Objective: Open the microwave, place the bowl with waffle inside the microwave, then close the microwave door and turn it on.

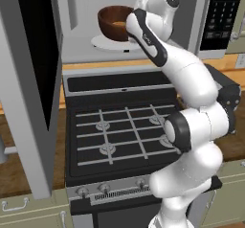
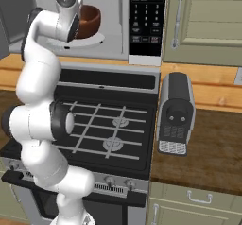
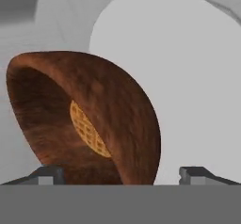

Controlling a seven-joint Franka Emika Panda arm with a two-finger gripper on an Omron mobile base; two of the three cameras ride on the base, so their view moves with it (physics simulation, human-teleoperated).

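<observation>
Left base view: microwave door (image 1: pixel 28 78) swung wide open at left. Bowl (image 1: pixel 115 22) inside the microwave (image 1: pixel 81 40), sitting on the white turntable plate (image 1: pixel 103 42). Arm reaching up over the gas stove (image 1: pixel 124 131) into the cavity, wrist right beside the bowl's near-right wall; fingers hidden behind the wrist.

Right base view: bowl (image 2: pixel 89 21) on the turntable (image 2: pixel 92 40), just left of the black button panel (image 2: pixel 147 16). Coffee machine (image 2: pixel 176 113) on the counter, well apart.

Hand view: gripper (image 3: pixel 121 175) spread wide, a tip either side of the bowl's near wall, neither clearly touching. Bowl directly ahead, very close. Waffle (image 3: pixel 89 130) lying on the bowl's bottom. Placement looks done; likely next, straight retreat, then door.
</observation>
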